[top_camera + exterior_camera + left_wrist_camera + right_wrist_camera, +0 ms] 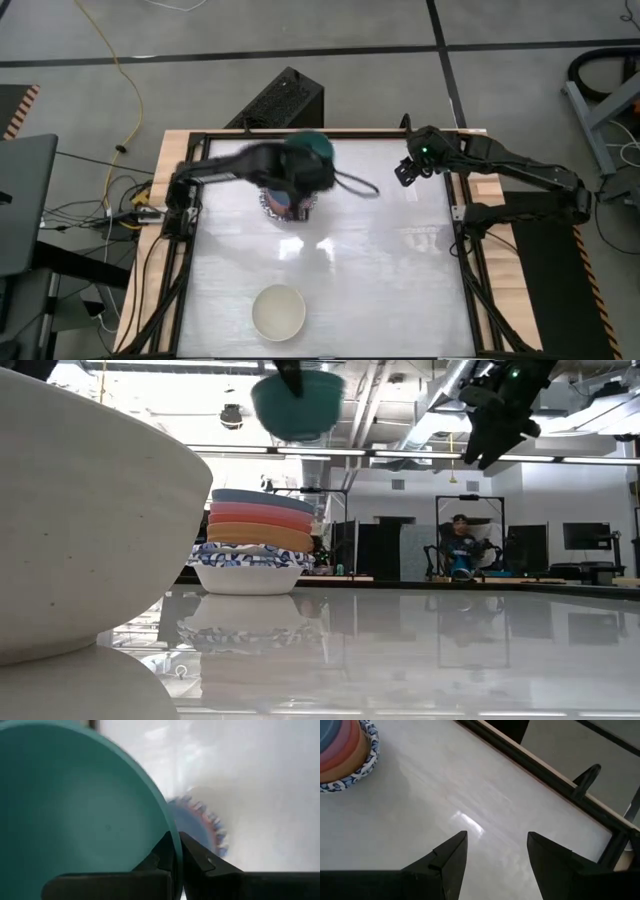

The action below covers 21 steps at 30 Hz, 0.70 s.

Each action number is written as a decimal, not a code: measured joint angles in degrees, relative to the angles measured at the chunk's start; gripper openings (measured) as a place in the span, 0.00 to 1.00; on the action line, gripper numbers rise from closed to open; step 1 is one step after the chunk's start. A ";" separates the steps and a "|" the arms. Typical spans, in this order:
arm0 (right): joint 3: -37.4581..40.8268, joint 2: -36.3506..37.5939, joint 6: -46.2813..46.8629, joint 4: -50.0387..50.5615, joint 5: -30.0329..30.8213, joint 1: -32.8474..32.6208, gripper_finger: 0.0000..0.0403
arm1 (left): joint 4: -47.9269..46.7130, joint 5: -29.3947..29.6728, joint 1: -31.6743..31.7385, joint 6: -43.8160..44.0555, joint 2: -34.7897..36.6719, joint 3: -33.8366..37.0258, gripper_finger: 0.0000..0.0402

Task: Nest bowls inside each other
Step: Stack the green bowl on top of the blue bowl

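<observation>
**Bowls: green one hangs just above the stack, cream one waits alone**

Bowls of the nested stack (285, 205) sit in the upper centre-left of the high view, on the white table (380, 270); in the low view the stack (258, 540) stands left of centre, a white bowl with a blue patterned rim at the bottom, then orange, pink and blue rims above it. Left gripper (300, 172) is clamped on the rim of the dark green bowl (316, 148), one finger inside the wall and one outside, as the left wrist view shows plainly (176, 857); that bowl (298, 402) hangs at the top of the low view, clearly above the stack and a little to its right, its mouth tilted rather than level. The move ahead, as I judge it, turns on this offset: the stack lies below and slightly left of the held bowl, so the carry must shift left, level out and come down. Cream bowl (278, 311) rests alone at the bottom centre of the high view, well apart from the stack. Right gripper (408, 170) waits at the upper right, fingers spread wide and holding nothing, over bare table; the left arm is far nearer the stack.
</observation>
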State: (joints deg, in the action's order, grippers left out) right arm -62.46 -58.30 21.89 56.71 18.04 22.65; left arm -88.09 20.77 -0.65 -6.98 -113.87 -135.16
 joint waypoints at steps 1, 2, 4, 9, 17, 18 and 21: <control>0.00 -0.22 0.00 0.00 0.00 0.00 0.56 | 0.33 1.09 0.58 1.25 1.90 1.64 0.00; 0.00 -0.42 0.00 -0.03 0.00 -0.04 0.56 | 0.26 1.40 1.07 3.09 3.95 3.34 0.00; 0.00 -0.75 0.03 -0.05 0.00 -0.05 0.56 | -0.93 0.74 2.26 7.70 6.94 5.90 0.00; 0.00 -1.03 0.02 -0.44 -0.02 -0.07 0.56 | -1.06 -0.10 4.61 16.52 14.81 12.95 0.00; 0.00 -0.97 -0.01 -1.13 -0.04 0.04 0.56 | 8.14 2.45 6.79 22.78 29.77 35.65 0.00; 0.00 -0.97 -0.02 -1.57 -0.04 0.04 0.56 | 10.94 2.07 7.28 22.95 31.72 38.93 0.00; 0.00 -0.99 -0.02 -3.04 -0.07 0.04 0.56 | 18.71 1.11 8.99 22.59 35.86 47.59 0.00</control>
State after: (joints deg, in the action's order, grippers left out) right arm -62.46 -59.29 21.87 53.67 17.98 22.70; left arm -69.38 21.88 8.33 15.61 -78.01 -87.57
